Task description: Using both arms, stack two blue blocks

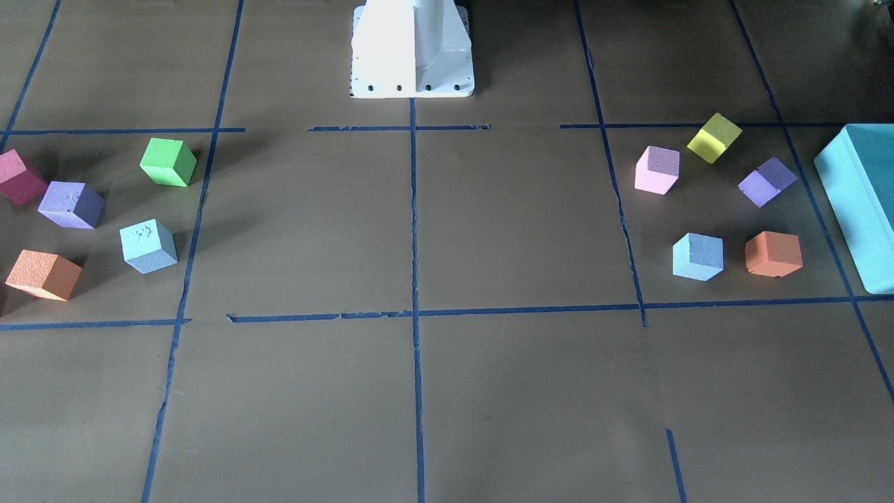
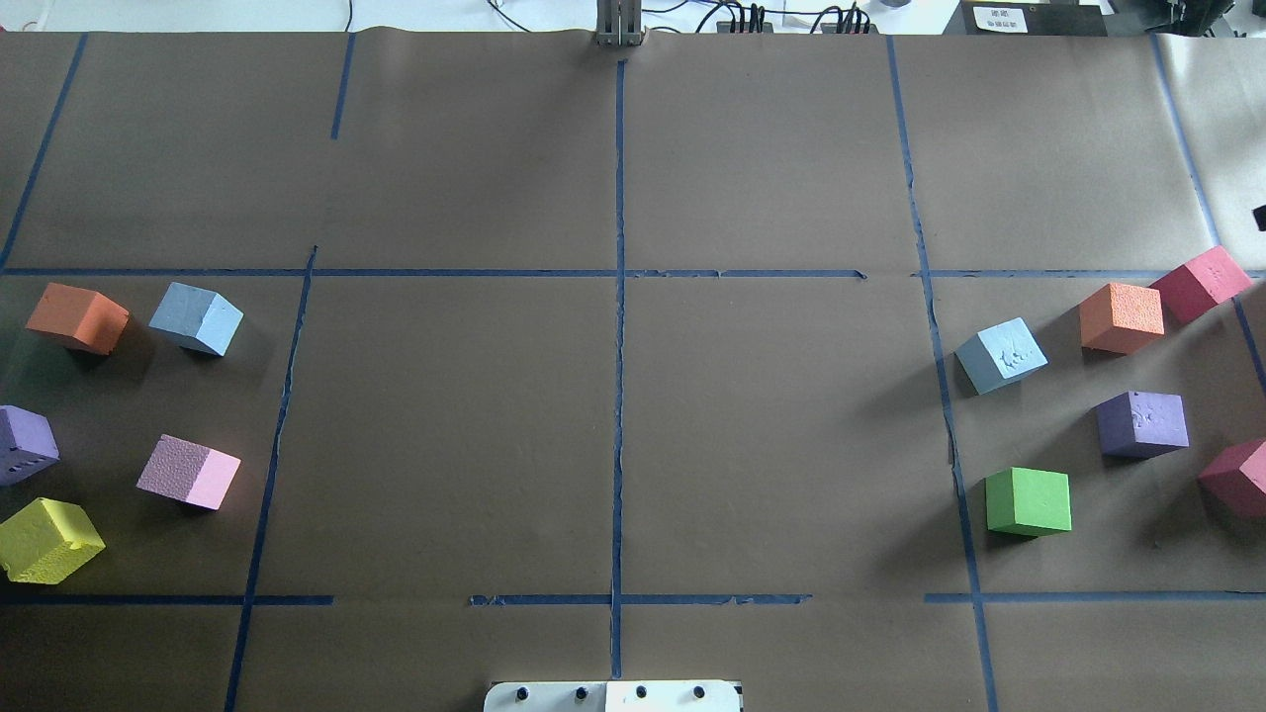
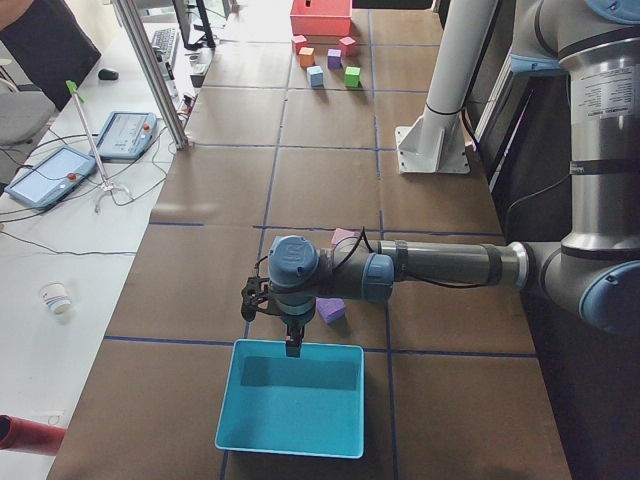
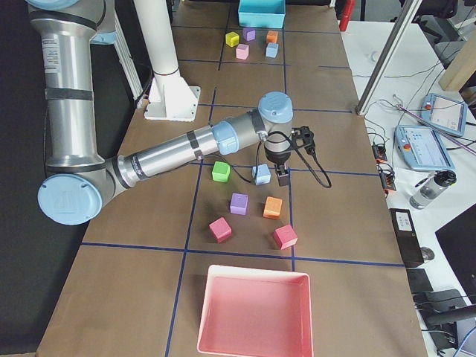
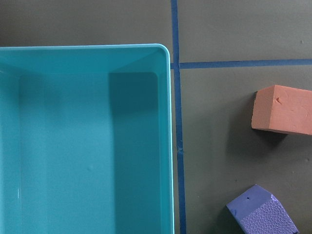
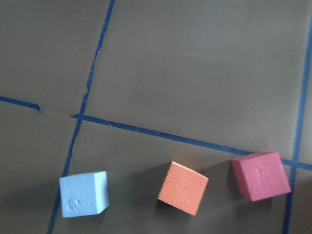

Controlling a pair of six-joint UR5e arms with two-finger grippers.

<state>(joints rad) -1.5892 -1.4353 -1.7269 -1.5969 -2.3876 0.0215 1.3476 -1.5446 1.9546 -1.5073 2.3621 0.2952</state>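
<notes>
One pale blue block (image 2: 196,317) lies on my left side beside an orange cube (image 2: 77,317); it also shows in the front view (image 1: 697,256). The other blue block (image 2: 1001,355), with dents on a face, lies on my right side (image 1: 148,245) and shows in the right wrist view (image 6: 84,194). My left gripper (image 3: 292,348) shows only in the exterior left view, hanging over the far rim of the teal box (image 3: 290,410). My right gripper (image 4: 283,180) shows only in the exterior right view, above the table next to the dented blue block (image 4: 261,175). I cannot tell if either is open or shut.
Pink (image 2: 188,472), yellow (image 2: 47,539) and purple (image 2: 22,444) cubes lie on my left. Green (image 2: 1029,501), purple (image 2: 1142,423), orange (image 2: 1121,317) and red (image 2: 1199,284) cubes lie on my right. A pink tray (image 4: 253,312) lies at the right end. The white pedestal (image 1: 412,49) stands at mid-table.
</notes>
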